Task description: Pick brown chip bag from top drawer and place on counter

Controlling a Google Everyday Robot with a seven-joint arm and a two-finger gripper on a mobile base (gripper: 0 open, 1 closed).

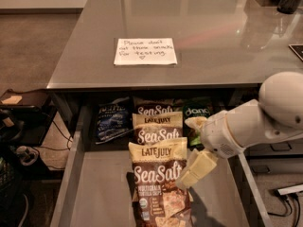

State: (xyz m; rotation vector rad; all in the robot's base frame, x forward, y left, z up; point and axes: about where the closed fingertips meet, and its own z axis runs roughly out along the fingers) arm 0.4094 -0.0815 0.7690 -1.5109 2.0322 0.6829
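Note:
The top drawer point(97, 193) stands pulled open under the counter point(213, 37). Three brown chip bags lie in a row down its middle: the front one point(158, 186), a middle one point(157, 130) and a back one point(156, 109) partly under the counter edge. My gripper point(188, 151) comes in from the right on a white arm. It hangs open and empty over the drawer, at the right edge of the front brown bag. Its lower finger point(195, 169) overlaps that bag's right side.
A dark blue bag point(112, 121) lies at the drawer's back left and a green bag point(196, 111) at the back right, partly behind my gripper. A white handwritten note point(145, 51) lies on the counter. A low dark shelf point(21, 103) and cables stand at left.

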